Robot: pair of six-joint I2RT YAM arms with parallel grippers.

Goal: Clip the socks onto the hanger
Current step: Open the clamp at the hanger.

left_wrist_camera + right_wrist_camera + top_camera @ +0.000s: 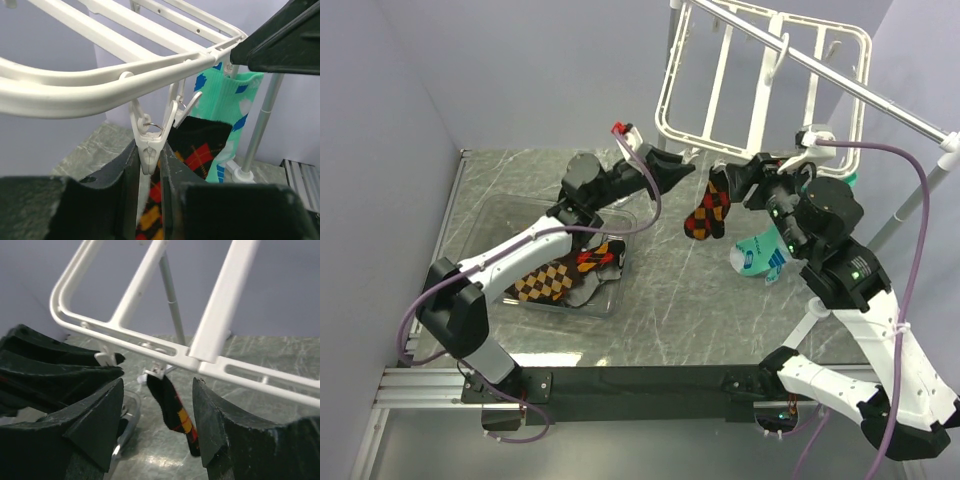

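hanger clip [148, 146] tight between left fingers [126, 175]

- Grey marbled table [700, 300].
- Clear plastic tray [490, 215] on the table's left half.
- Silver metal pole stand [890, 102] slanting above the table's far right corner.

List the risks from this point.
1. The left tool squeezes a clip right beside the hanging argyle sock; a tug may swing the hanger and shake it loose.
2. The open right tool hovers close by; the two tools may collide.
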